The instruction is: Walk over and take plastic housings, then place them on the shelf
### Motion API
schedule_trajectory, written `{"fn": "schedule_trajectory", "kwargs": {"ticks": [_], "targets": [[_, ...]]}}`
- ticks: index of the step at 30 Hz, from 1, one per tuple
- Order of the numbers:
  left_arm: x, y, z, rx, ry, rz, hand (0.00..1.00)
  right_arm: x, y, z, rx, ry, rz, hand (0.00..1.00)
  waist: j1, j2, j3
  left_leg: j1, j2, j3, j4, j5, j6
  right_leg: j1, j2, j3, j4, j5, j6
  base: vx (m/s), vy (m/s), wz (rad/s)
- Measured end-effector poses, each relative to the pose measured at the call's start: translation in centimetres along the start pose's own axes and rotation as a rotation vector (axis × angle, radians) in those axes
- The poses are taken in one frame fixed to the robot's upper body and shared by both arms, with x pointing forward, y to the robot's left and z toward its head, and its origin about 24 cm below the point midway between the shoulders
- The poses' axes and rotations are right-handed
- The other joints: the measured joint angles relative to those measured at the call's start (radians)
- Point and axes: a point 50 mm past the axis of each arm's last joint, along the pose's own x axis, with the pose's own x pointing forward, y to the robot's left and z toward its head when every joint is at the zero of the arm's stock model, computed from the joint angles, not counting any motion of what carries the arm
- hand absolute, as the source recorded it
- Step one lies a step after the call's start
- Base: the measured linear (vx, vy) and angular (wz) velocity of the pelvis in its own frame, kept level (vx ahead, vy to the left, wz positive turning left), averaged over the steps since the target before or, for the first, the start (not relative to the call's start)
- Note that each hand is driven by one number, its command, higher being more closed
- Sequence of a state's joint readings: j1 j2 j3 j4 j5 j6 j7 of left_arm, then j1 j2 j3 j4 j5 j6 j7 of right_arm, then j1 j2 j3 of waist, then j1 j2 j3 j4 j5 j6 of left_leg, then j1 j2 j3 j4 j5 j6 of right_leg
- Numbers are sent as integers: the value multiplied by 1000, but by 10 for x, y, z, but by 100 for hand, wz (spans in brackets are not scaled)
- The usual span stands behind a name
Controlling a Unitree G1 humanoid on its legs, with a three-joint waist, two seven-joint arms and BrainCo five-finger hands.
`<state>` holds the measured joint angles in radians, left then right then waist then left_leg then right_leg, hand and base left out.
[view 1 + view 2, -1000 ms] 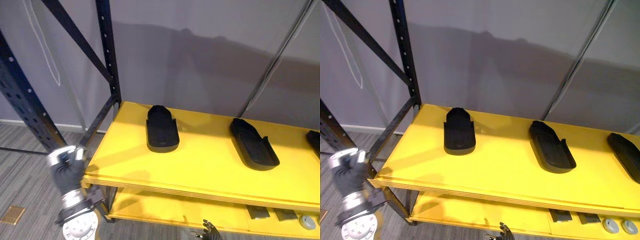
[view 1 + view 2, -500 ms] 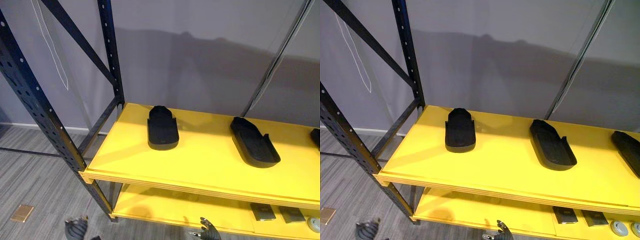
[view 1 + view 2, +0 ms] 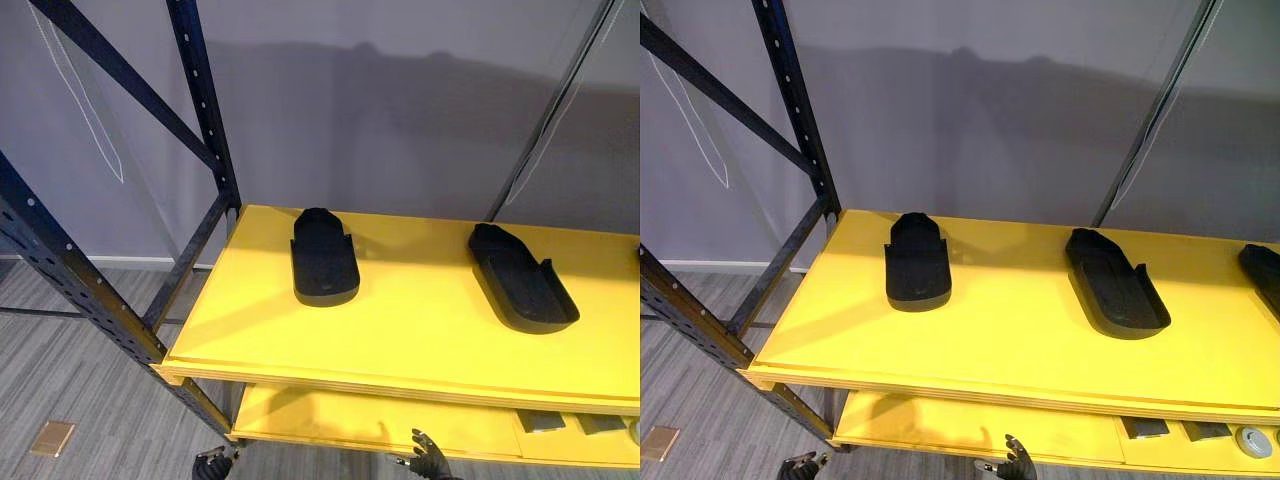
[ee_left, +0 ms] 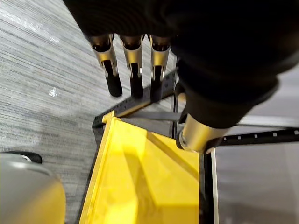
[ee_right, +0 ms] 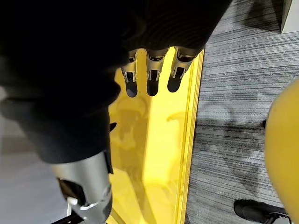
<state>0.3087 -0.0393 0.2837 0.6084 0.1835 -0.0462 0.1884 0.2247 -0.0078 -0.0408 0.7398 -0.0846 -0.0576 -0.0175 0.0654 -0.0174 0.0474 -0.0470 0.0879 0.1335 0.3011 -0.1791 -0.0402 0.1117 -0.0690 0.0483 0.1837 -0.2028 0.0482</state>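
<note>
3 black plastic housings lie well apart on the upper yellow shelf (image 3: 400, 340): 1 housing (image 3: 324, 258) toward its back left corner, a 2nd housing (image 3: 522, 278) further right, and a 3rd housing (image 3: 1265, 272) beyond that. The left hand (image 4: 134, 58) and the right hand (image 5: 153, 63) hang low before the shelf's front edge. Both have fingers straight and spread, holding nothing.

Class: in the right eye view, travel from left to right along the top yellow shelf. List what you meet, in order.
rack post → left housing → middle housing → right housing, cut off by the picture's edge.
</note>
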Motion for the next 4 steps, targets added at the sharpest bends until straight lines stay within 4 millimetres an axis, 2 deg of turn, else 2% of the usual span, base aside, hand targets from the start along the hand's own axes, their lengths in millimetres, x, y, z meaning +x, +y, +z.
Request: {"fn": "schedule_trajectory", "kwargs": {"ticks": [4], "targets": [[1,-1,-2,22,5,-24,0,0,-2,-4,11,18,-11,0,-3,4,-2,11,-2,1,-20,8,-1,0,-2,2,0,0,0,-26,-6,-3]]}}
